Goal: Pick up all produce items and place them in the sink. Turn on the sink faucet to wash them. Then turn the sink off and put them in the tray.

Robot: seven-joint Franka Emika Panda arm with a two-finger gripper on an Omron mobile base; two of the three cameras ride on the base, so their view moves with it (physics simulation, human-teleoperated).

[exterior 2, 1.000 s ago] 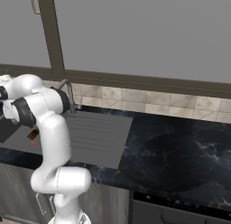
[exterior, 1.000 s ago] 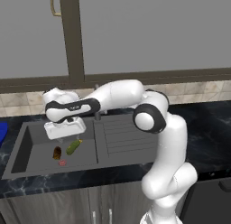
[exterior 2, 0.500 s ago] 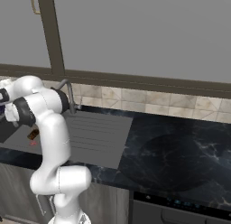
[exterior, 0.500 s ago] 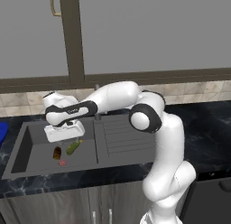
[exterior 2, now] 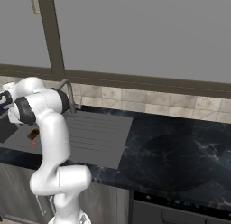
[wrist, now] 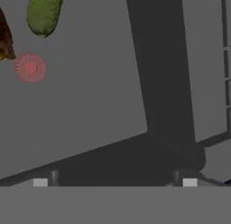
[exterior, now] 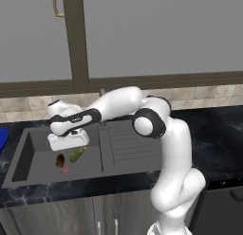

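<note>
Gripper (wrist: 115,182) hangs spread wide and empty over the sink (exterior: 28,146), where the brown oblong (exterior: 60,159) and green vegetable (exterior: 76,155) lie side by side.

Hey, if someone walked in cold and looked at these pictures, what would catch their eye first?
Probably the big white arm bent left over the dark grey sink, its open gripper empty above the basin. Next, the green cucumber-like vegetable and brown-orange oblong lying side by side on the basin floor.
</note>
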